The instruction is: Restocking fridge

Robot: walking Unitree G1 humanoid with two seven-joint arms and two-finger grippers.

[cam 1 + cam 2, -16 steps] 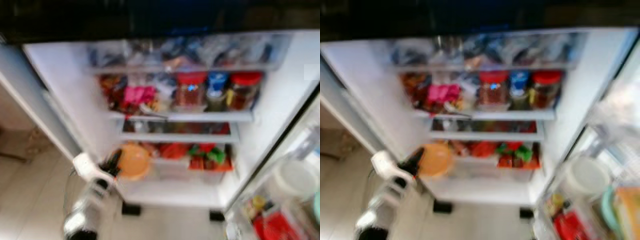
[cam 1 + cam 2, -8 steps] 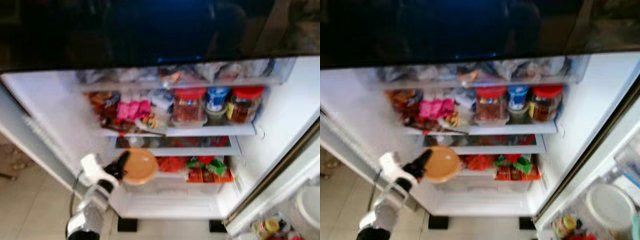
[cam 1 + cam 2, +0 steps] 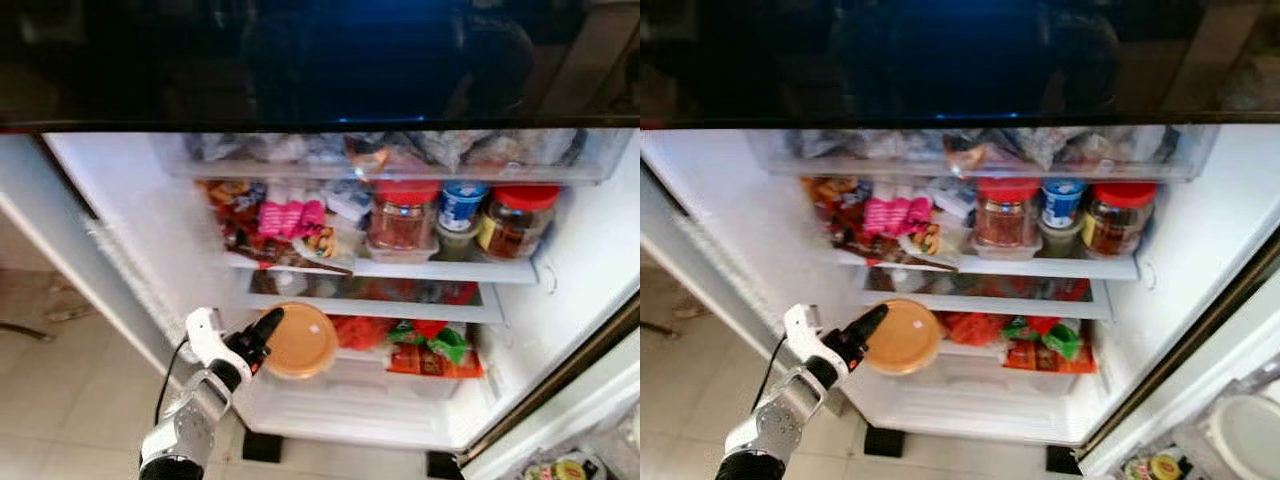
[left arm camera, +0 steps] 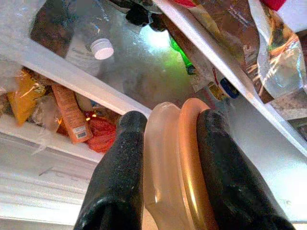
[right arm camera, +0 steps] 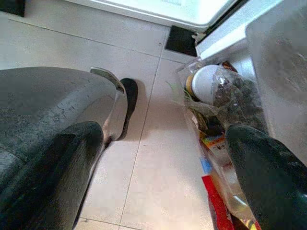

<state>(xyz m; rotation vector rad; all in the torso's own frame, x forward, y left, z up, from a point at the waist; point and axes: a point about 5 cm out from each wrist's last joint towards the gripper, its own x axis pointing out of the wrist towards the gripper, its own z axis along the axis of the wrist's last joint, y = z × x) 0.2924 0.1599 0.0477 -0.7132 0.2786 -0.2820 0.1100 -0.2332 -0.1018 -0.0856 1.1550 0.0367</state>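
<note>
Left wrist view: left fingers clamped on lidded tub, right fingers spread idle; next, onto lower fridge shelf

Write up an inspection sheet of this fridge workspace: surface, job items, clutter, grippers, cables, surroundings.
Surface: open fridge, white shelves, well stocked.
Job's things: round tub with an orange lid, held edge-on at the lower shelf front.
Clutter: two red-lid jars and a blue-lid jar on the middle shelf; pink packets to their left; red and green packs on the lower shelf; a bottle further in.
Grippers: left gripper shut on the tub, fingers either side of its rim; right gripper open, pointing down over the floor.
Cables: black cable looping beside the left wrist.
Surroundings: tiled floor; door shelf with packets on the right.
</note>
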